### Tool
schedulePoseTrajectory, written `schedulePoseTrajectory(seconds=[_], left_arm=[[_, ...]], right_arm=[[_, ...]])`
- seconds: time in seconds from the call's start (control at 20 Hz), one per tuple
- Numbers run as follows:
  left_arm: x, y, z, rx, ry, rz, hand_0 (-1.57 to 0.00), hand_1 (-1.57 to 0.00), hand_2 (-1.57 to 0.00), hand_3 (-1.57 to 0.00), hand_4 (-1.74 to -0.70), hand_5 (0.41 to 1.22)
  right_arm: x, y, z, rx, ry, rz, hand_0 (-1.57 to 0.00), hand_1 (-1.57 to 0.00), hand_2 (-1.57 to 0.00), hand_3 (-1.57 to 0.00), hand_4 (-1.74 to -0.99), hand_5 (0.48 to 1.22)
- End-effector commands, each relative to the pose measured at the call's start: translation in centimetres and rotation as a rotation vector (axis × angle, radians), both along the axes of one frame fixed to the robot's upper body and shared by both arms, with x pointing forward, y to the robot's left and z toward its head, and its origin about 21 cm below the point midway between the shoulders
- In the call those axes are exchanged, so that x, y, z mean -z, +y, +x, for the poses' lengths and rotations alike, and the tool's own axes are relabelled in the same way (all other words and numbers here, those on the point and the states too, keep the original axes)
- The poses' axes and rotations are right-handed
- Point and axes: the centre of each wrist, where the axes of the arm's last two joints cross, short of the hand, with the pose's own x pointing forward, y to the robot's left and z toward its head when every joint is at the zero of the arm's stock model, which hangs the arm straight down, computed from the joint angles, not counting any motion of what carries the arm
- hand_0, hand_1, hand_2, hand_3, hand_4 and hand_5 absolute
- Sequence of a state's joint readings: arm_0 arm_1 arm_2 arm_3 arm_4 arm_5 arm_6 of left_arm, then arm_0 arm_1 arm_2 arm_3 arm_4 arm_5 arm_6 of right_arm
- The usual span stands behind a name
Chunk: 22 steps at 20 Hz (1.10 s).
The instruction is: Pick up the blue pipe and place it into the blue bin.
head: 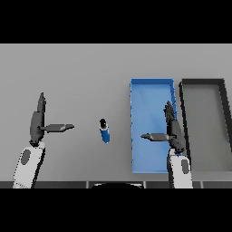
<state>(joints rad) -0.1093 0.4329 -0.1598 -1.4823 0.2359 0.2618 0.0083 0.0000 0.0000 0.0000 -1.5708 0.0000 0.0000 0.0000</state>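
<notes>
Nothing of the task is done yet: the short blue pipe with a dark end (104, 131) stands upright on the grey surface (81, 72), untouched, just left of the shallow rectangular blue bin (134, 136), which holds nothing. Picking, carrying and placing all remain. The left hand (37, 123) hovers well to the pipe's left, fingers straight and thumb spread wide, holding nothing. The right hand (172, 130) hangs over the bin's right part, likewise spread and holding nothing. A dark grey tray (183, 118) sits just beside the bin's right wall. Open room surrounds the pipe; the bin's left wall is the one edge to clear
</notes>
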Motion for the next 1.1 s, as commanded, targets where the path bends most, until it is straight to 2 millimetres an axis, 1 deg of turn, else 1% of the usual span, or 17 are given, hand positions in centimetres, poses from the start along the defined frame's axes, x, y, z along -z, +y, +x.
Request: schedulePoseTrajectory(seconds=[0.0,0.25,0.3,0.35,0.4,0.45,0.55,0.6,0.65,0.7,0.75,0.8,0.9,1.0,1.05], left_arm=[[0.0,0.0,0.0,0.0,-0.005,0.0,0.0,0.0,0.0,0.0,-1.07,0.591],[-0.2,-0.2,0.3,0.006,-0.007,-0.001,0.0,0.0,0.0,0.0,-1.07,0.591],[-0.8,0.9,-0.1,0.176,-0.015,0.066,0.0,0.0,0.0,0.0,-1.07,0.591],[-1.2,2.1,-0.3,0.274,0.002,0.111,0.0,0.0,0.0,0.0,-1.07,0.59],[-1.6,2.9,-0.1,0.329,0.017,0.134,0.0,0.0,0.0,0.0,-1.07,0.589],[-1.8,2.9,0.1,0.361,0.03,0.145,0.0,0.0,0.0,0.0,-1.08,0.587],[-2.0,3.1,0.2,0.398,0.039,0.147,0.0,0.0,0.0,0.0,-1.08,0.591],[-1.8,2.7,0.1,0.419,0.04,0.143,0.0,0.0,0.0,0.0,-1.08,0.596],[-2.1,3.0,-0.3,0.423,0.04,0.15,0.0,0.0,0.0,0.0,-1.08,0.6],[-2.2,3.0,-0.7,0.441,0.042,0.139,0.0,0.0,0.0,0.0,-1.08,0.604],[-2.1,2.6,-0.5,0.464,0.042,0.138,0.0,0.0,0.0,0.0,-1.09,0.605],[-2.4,2.3,-0.6,0.511,0.037,0.138,0.0,0.0,0.0,0.0,-1.09,0.596],[-1.8,1.9,-1.6,0.601,0.053,0.132,0.0,0.0,0.0,0.0,-1.1,0.567],[-1.7,0.8,-2.5,0.681,0.071,0.123,0.0,0.0,0.0,0.0,-1.11,0.534],[-1.8,-0.2,-2.8,0.711,0.08,0.112,0.0,0.0,0.0,0.0,-1.12,0.514]], right_arm=[[0.0,0.0,0.0,0.001,0.0,0.0,0.0,0.0,0.0,0.0,-1.225,0.617],[0.0,-0.3,0.0,0.005,-0.001,0.002,0.0,0.0,0.0,0.0,-1.225,0.617],[-0.3,-0.8,-0.7,-0.058,-0.062,-0.084,0.0,0.0,0.0,0.0,-1.225,0.617],[-0.5,-1.0,-1.4,-0.096,-0.09,-0.15,0.0,0.0,0.0,0.0,-1.224,0.618],[-0.4,-0.8,-2.0,-0.126,-0.089,-0.181,0.0,0.0,0.0,0.0,-1.225,0.618],[-0.6,-1.1,-2.2,-0.133,-0.083,-0.209,0.0,0.0,0.0,0.0,-1.225,0.62],[-1.2,-0.8,-2.3,-0.14,-0.094,-0.246,0.0,0.0,0.0,0.0,-1.215,0.618],[-1.0,-0.7,-2.3,-0.141,-0.078,-0.262,0.0,0.0,0.0,0.0,-1.203,0.614],[-1.3,-1.1,-2.3,-0.127,-0.074,-0.277,0.0,0.0,0.0,0.0,-1.196,0.609],[-1.2,-1.0,-2.5,-0.122,-0.063,-0.274,0.0,0.0,0.0,0.0,-1.186,0.601],[-1.5,-1.0,-2.1,-0.117,-0.061,-0.276,0.0,0.0,0.0,0.0,-1.185,0.597],[-1.5,-0.9,-2.2,-0.127,-0.075,-0.276,0.0,0.0,0.0,0.0,-1.186,0.598],[-1.2,-0.8,-2.3,-0.144,-0.085,-0.279,0.0,0.0,0.0,0.0,-1.193,0.605],[-1.6,-0.7,-2.1,-0.149,-0.097,-0.28,0.0,0.0,0.0,0.0,-1.201,0.609],[-1.5,-0.6,-2.2,-0.155,-0.088,-0.278,0.0,0.0,0.0,0.0,-1.205,0.611]])
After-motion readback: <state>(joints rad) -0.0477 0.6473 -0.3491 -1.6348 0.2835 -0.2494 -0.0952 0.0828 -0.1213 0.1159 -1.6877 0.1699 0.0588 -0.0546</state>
